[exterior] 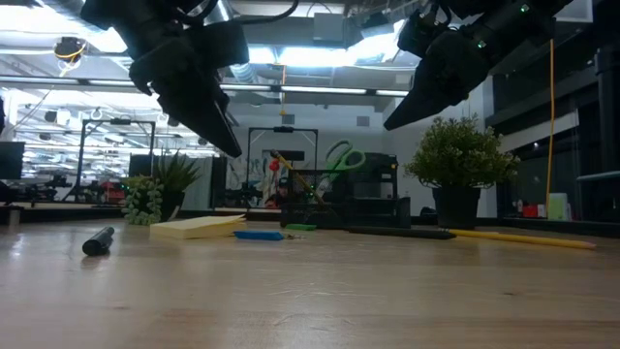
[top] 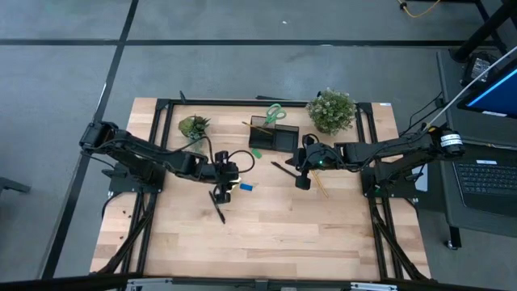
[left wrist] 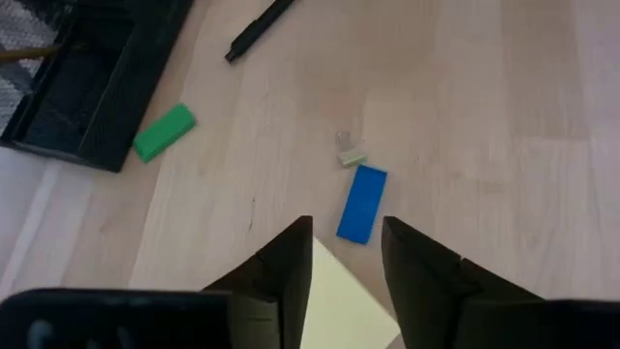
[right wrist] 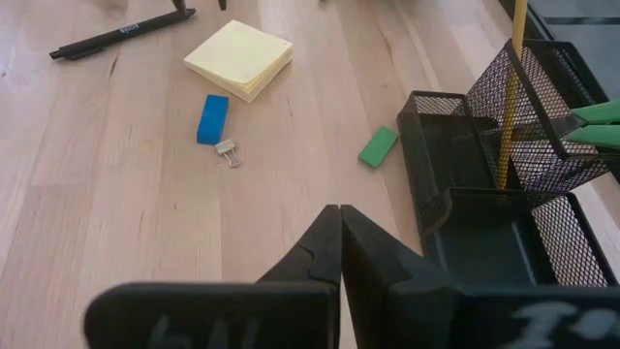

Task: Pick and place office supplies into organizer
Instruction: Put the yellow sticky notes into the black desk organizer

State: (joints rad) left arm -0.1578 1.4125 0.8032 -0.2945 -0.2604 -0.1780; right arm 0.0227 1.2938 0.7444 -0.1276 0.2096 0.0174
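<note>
1. My left gripper (left wrist: 344, 257) hovers over the table with fingers a narrow gap apart, empty, the yellow sticky-note pad (left wrist: 339, 310) right beneath them
2. The blue eraser (left wrist: 361, 203) lies just beyond at twelve o'clock, its long axis nearly in line with my fingers
3. The organizer (left wrist: 92, 92) sits at ten o'clock
4. My right gripper (right wrist: 340, 254) waits, closed, beside the organizer

Blue eraser (right wrist: 212, 118), green eraser (right wrist: 379, 146), yellow sticky pad (right wrist: 239, 58), blk mesh organizer (right wrist: 484, 184).
</note>
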